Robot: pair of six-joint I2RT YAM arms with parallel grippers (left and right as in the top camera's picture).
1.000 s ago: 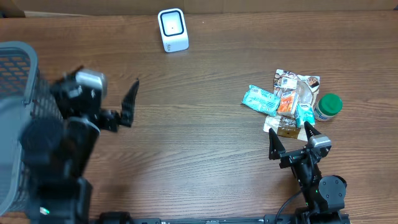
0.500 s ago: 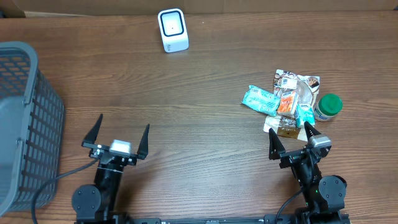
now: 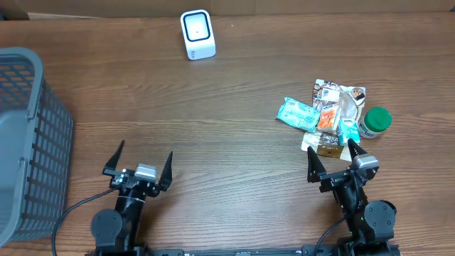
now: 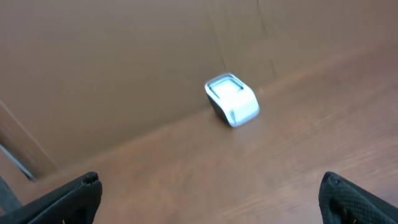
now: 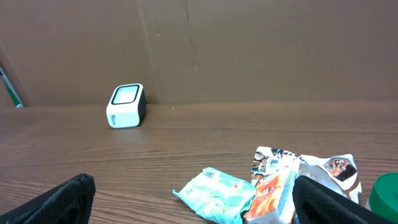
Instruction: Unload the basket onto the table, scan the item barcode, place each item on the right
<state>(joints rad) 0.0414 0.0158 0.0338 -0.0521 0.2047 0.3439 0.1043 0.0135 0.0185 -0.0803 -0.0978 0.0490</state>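
Left gripper [image 3: 142,159]: I am holding its jaws spread wide, gripping nothing, low over the table [image 3: 234,163] near the basket [image 3: 53,142].
Right gripper [image 3: 331,151]: I am holding it wide apart too, empty, just short of the packets [image 3: 323,117].
Packets: lying piled at right, jar [image 3: 375,121] just beside.
Scanner [image 3: 197,33]: standing at the far edge, well apart.

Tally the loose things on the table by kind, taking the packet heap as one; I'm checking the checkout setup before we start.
Barcode scanner: 1
Plastic basket: 1
Green-lidded jar: 1
Heap of packets: 1
Total: 4
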